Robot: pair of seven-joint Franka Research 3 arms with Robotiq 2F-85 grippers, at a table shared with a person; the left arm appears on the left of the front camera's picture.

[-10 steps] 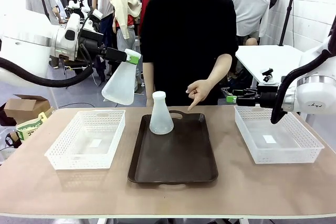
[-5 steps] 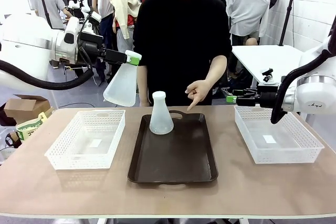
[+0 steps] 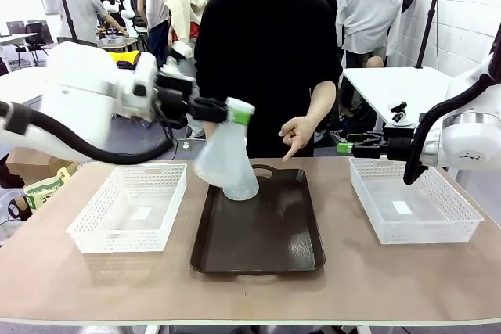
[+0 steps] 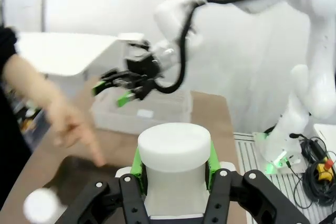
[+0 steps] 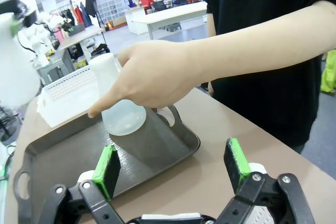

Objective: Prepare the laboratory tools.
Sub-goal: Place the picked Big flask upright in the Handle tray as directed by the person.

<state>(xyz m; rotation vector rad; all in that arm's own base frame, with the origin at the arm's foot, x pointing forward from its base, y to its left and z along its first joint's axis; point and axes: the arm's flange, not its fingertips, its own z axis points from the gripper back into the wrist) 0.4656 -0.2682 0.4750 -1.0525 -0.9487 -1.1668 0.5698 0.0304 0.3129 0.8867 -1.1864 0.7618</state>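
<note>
Translucent flask [image 3: 223,158] hangs tilted above brown tray's [image 3: 258,248] far-left corner, neck clamped between left gripper's [image 3: 237,112] green pads [image 4: 137,162]. Second flask [image 5: 118,109] stands upright on tray near far edge. Person's hand [image 3: 296,135] points down beside it. Right gripper [image 3: 341,145] spread wide, empty, above right basket's [image 3: 438,232] far-left corner.

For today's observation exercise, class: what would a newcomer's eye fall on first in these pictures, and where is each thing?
The left gripper holds a translucent whitish conical flask by its neck, tilted in the air above the dark brown rectangular tray at the table's middle. A second whitish flask stands upright at the tray's far end, and the person's hand points down beside it. The right gripper hangs open over the white mesh basket on the right.
</note>
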